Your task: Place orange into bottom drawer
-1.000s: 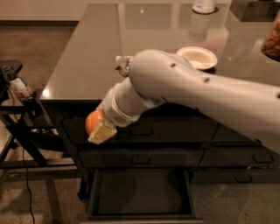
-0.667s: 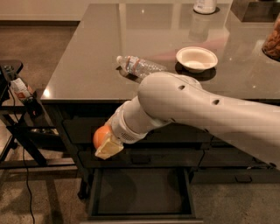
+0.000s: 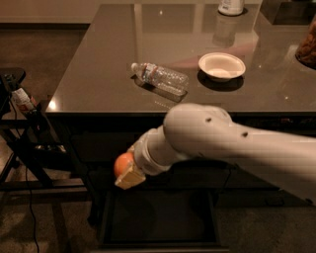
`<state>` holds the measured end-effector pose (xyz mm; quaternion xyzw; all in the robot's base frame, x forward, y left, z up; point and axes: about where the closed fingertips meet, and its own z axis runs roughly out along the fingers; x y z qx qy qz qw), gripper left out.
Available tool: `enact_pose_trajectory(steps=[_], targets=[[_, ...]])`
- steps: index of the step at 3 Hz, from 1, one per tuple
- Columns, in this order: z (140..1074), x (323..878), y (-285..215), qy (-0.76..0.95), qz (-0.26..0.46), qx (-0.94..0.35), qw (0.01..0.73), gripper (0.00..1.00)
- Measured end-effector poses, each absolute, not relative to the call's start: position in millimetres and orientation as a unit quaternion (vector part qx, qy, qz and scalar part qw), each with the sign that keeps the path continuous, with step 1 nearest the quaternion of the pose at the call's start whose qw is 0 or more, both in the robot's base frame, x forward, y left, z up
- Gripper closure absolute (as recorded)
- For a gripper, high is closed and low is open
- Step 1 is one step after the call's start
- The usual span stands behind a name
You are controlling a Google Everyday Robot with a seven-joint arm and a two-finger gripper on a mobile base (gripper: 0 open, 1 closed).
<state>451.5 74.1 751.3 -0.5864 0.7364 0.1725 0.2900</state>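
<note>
Hand (image 3: 126, 173) with orange (image 3: 123, 164) lower than before, just above open bottom drawer's (image 3: 158, 220) far-left corner

Dark glossy bench (image 3: 98, 74) fills most of the view, top reflecting soft light streaks toward its far edge. Bright glint (image 3: 52, 105) at front-left corner. Dark cabinet front (image 3: 89, 143) under the front edge. Dim brown floor (image 3: 39, 44) beyond the left edge, speckled nearer the camera. Pale wall strip (image 3: 44, 10) past the far-left corner. Black metal stand (image 3: 19, 148) left of the front-left corner, thin cable (image 3: 29, 217) trailing down beside it. Overall lighting low, warm. Gripper (image 3: 127, 172) clamping the orange (image 3: 122, 164) hangs below the front edge.
</note>
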Motion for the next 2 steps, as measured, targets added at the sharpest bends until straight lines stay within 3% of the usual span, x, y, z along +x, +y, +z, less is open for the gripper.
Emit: enact_pose_trajectory(steps=[2], targets=[[666.0,458.5,27.2,0.783,0.174,-0.527,0.283,1.0]])
